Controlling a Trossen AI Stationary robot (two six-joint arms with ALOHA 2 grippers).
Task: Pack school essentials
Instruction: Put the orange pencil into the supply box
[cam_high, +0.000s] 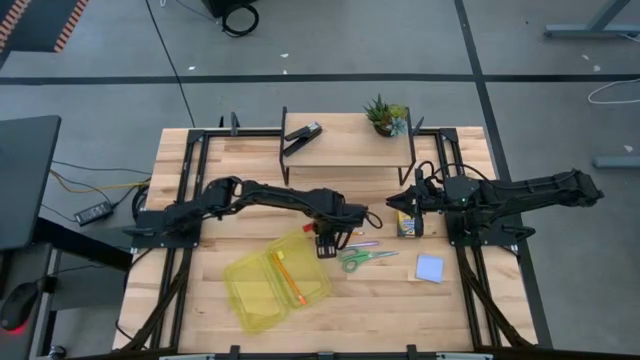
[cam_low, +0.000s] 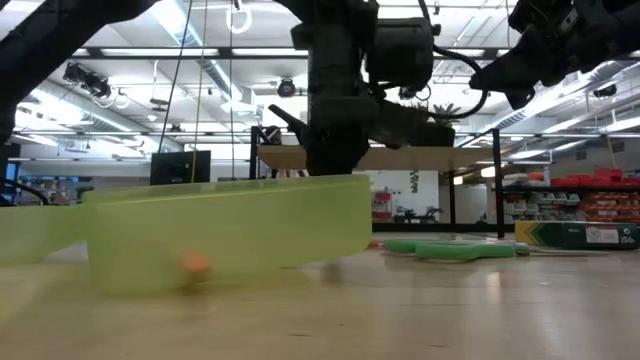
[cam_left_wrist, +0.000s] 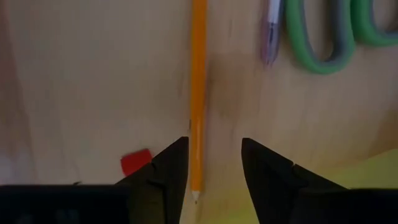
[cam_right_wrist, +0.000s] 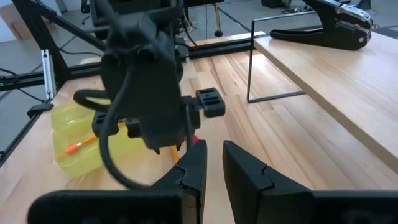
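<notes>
While my left jaws (cam_left_wrist: 214, 163) gape, a slim orange wooden pencil (cam_left_wrist: 198, 87) lies between them on the pale plank surface (cam_left_wrist: 93, 81).

Orange pencil (cam_left_wrist: 198, 93), purple pen (cam_left_wrist: 270, 34), green-handled scissors (cam_left_wrist: 329, 37), red eraser (cam_left_wrist: 135, 163), yellow-green box (cam_high: 275, 283)

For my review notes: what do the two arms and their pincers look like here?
Both arms are matte black with jointed segments. Black cables loop along the left arm and the right arm. The left pincer has two dark, wedge-shaped fingers tapering to points; the right pincer looks alike. No markings are visible.
</notes>
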